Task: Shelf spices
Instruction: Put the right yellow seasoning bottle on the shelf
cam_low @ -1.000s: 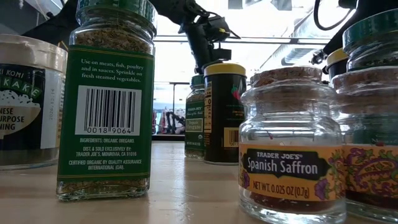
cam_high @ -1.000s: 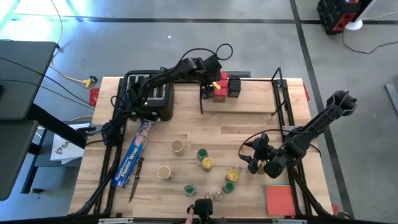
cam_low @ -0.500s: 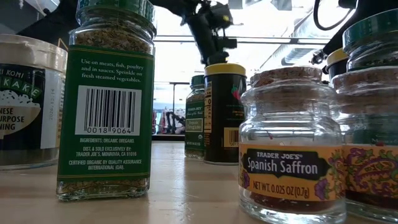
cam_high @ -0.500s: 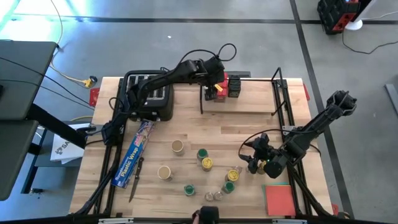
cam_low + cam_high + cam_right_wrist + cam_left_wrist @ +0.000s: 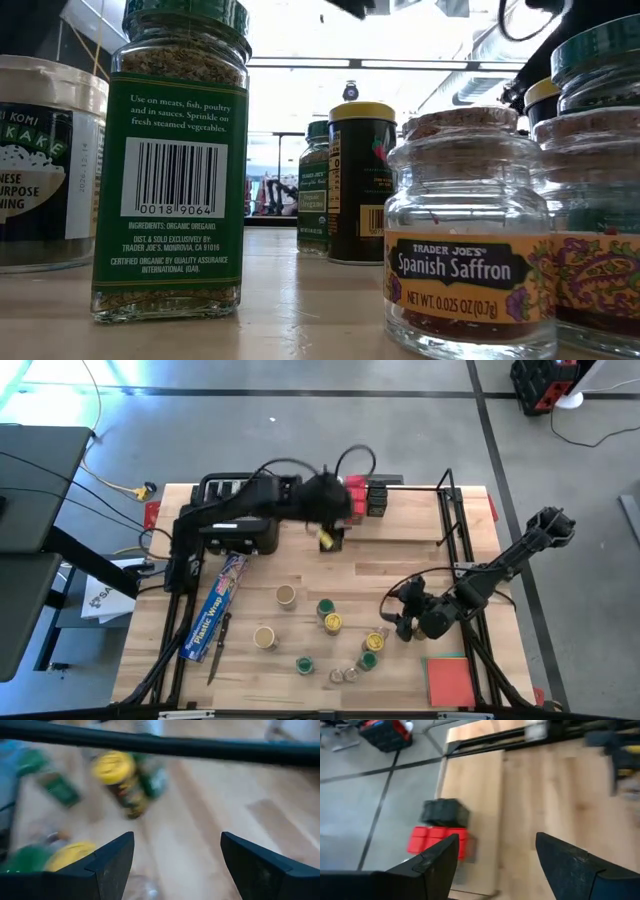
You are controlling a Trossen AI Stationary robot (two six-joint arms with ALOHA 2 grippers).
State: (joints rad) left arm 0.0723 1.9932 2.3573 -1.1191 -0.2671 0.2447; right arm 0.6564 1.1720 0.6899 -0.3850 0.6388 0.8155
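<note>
A few red tins [image 5: 439,841] and a black box [image 5: 445,812] sit on the shelf [image 5: 470,795], just beyond the left gripper's [image 5: 495,857] spread, empty fingers. Most jars [image 5: 331,622] wait near the right gripper [image 5: 175,860], also spread and empty.

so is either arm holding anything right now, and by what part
Nothing is held. The left gripper is open and empty over the shelf, near the red tins. The right gripper is open and empty near the jars.

We get the whole worktop [image 5: 300,575] from straight overhead. Low camera sits on it, hard against the jars, facing the room. Left wrist looks down at the shelf [image 5: 470,810], right wrist at the jars; overhead shares both.
</note>
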